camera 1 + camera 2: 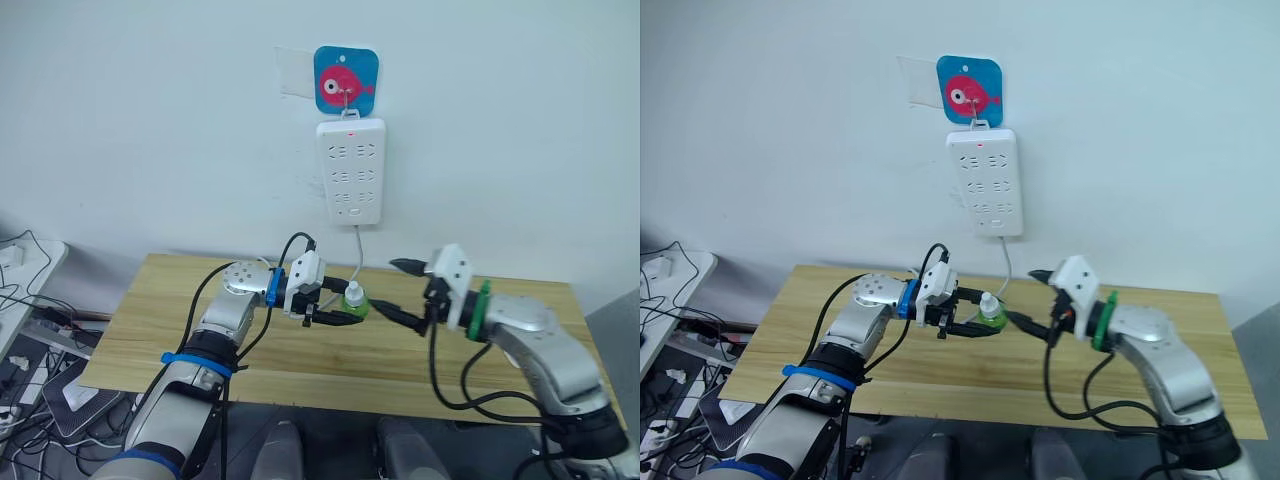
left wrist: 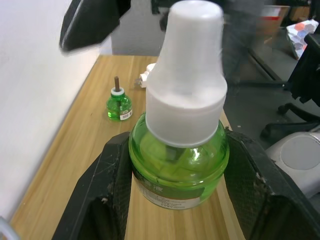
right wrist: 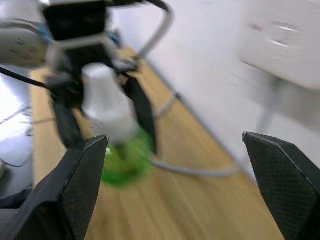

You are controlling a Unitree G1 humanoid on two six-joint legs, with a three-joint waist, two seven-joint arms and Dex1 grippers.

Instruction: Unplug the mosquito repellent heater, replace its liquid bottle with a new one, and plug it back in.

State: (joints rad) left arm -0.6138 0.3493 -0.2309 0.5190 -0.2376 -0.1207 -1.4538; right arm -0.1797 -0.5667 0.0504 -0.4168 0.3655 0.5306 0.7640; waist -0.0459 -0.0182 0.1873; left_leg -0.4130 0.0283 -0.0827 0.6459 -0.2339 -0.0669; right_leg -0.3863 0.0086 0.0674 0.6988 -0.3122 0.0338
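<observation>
My left gripper [image 1: 346, 306] is shut on a green liquid bottle [image 1: 354, 298] with a white cap, holding it upright well above the wooden table [image 1: 300, 355]. The left wrist view has its fingers [image 2: 112, 170] pressed against both sides of the bottle [image 2: 180, 165]. My right gripper [image 1: 388, 287] is open, its tips a short way to the right of the bottle and pointing at it. A second small green bottle [image 2: 119, 106] with a bare wick stands on the table. Beside it a small white plastic piece [image 2: 146, 76], possibly the mosquito repellent heater, is partly hidden by the cap.
A white multi-socket power strip [image 1: 350, 170] hangs on the wall from a blue hook plate with a pink fish [image 1: 345, 80]. Its cable [image 1: 360, 250] drops onto the table. Cables and boxes lie on the floor at the left [image 1: 30, 320].
</observation>
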